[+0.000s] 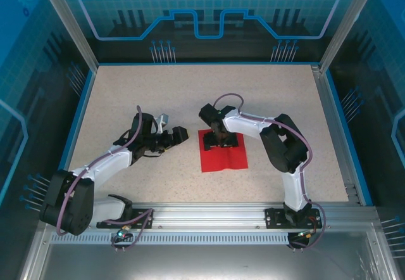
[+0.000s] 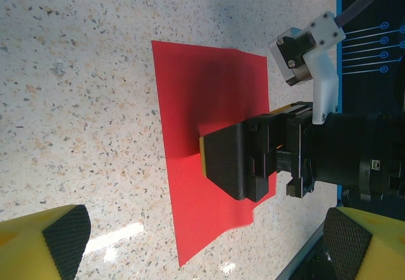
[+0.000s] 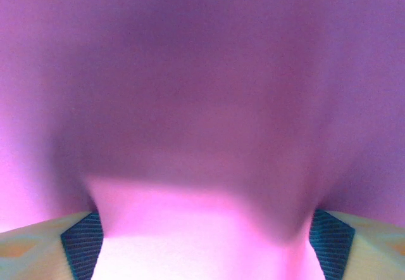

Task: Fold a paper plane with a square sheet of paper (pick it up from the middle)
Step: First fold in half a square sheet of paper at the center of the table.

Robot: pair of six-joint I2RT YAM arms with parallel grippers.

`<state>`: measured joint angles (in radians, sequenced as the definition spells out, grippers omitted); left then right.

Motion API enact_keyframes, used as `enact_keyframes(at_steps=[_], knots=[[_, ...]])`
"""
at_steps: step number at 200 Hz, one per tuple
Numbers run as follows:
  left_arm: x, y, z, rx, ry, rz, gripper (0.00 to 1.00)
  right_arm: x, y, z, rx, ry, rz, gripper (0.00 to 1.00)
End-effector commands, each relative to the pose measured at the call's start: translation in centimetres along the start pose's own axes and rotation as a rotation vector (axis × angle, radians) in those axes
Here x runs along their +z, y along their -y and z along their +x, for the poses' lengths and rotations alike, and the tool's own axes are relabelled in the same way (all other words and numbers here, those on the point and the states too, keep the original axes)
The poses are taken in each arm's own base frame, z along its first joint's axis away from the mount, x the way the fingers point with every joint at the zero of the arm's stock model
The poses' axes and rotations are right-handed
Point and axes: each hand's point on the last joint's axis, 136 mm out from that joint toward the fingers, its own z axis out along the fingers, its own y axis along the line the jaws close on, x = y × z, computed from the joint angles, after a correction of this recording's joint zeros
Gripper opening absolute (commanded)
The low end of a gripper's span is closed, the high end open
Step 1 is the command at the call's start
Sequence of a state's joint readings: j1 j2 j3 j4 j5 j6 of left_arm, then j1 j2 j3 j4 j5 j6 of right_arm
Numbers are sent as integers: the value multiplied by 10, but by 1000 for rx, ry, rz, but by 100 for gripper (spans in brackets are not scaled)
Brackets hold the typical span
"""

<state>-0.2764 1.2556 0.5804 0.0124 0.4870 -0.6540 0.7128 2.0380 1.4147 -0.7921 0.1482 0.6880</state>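
The square sheet of paper (image 1: 225,158) is bright red and lies flat on the speckled table, just right of centre. My right gripper (image 1: 221,139) points down onto the sheet's far middle. In the right wrist view the paper (image 3: 202,102) sits close up as a pink-purple blur, and the right gripper (image 3: 205,248) has its fingertips (image 3: 82,245) far apart on it: open. My left gripper (image 1: 179,134) hovers left of the sheet, open and holding nothing. In the left wrist view the sheet (image 2: 209,102) lies ahead of the left gripper (image 2: 202,254) with the right gripper (image 2: 237,163) resting on it. A paper plane is out of view.
The table (image 1: 158,96) has a blue rim (image 1: 79,118) on its left, far and right sides. An aluminium rail (image 1: 209,213) carrying both arm bases runs along the near edge. Dark blue enclosure walls stand around it.
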Motion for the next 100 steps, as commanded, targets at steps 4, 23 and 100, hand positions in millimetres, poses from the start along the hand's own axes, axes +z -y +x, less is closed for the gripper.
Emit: enact_keyframes(at_steps=[4,23,100], knots=[[0,4,-2,3,4,4,99,47,13,30,-3,-126,60,87],[1,4,-2,0,4,3,99,43,12,27,-3,-116,55,84],[-1,7,-5,3,9,1,99,3,-4,3,-14,-23,-54,59]])
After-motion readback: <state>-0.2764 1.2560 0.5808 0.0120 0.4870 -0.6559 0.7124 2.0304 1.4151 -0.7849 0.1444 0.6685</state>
